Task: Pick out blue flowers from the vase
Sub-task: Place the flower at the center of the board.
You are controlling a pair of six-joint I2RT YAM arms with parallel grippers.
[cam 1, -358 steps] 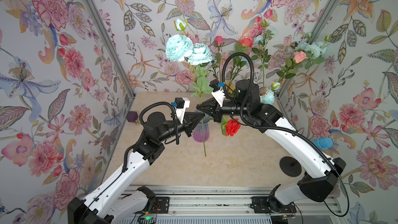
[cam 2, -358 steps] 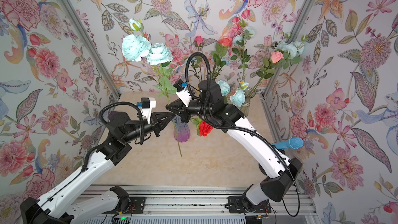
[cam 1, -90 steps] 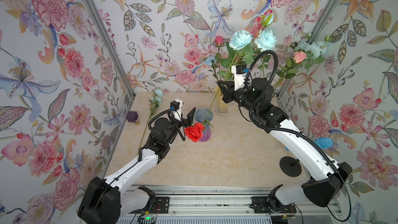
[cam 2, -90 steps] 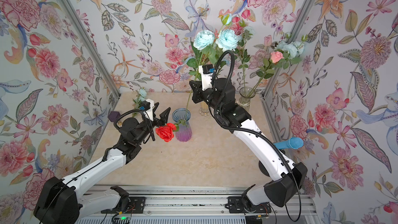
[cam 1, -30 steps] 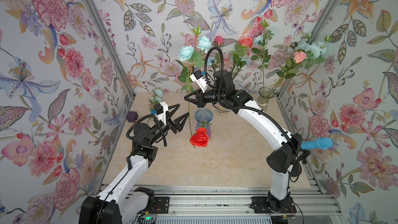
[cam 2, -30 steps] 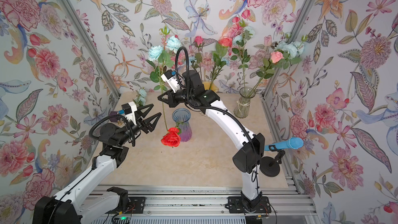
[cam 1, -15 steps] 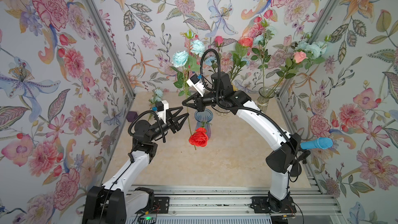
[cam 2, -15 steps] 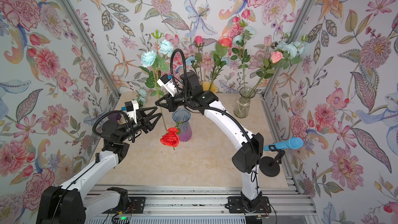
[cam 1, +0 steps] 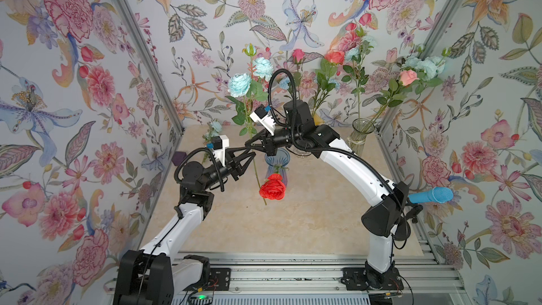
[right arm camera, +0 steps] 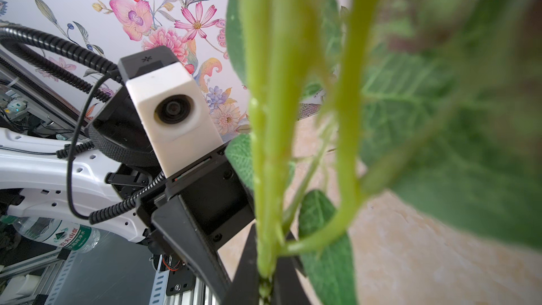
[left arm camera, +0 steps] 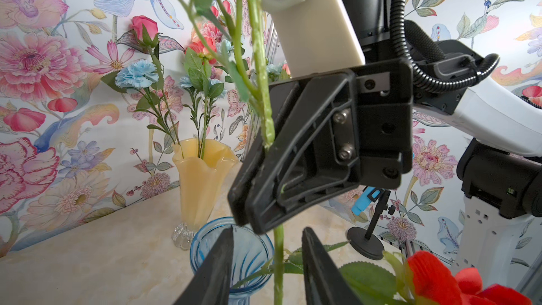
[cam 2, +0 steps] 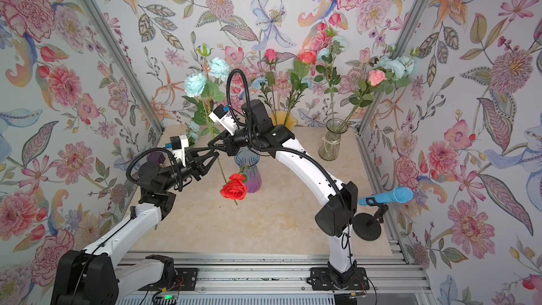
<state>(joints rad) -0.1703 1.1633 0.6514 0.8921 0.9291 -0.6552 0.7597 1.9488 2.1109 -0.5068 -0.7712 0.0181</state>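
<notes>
**Blue spray in the right arm's grip, left fingers open round its stem**

You have the blue flowers (cam 1: 239,85) up in the air and clear of every vase. They are two pale blooms and a bud on one leafy stem, held upright above the table (cam 1: 308,215).

- **Right fingers:** your right fingers (left arm camera: 258,183) are clamped tight on that stem partway down.
- **Left fingers:** your left fingers (left arm camera: 218,268) sit just below, parted, with the stem passing between them. The left wrist view shows a gap on either side, so they hold nothing.

The stem's lower end hangs free in front of the blue glass vase (cam 1: 277,158). A red rose (cam 1: 272,190) hangs head-down in front of that vase.

A loose blue flower (cam 1: 215,127) rests at the table's rear left corner. More blue ones stand in the yellow vase (left arm camera: 202,177) and in the clear vase (cam 1: 359,134) at the right. A blue microphone (cam 1: 434,195) sits on its stand by the right wall.

The only writing you can read is in the right wrist view. A water bottle (right arm camera: 67,236) beyond the left arm has a green label with "农夫山泉", and its smaller print is too fine to make out.
</notes>
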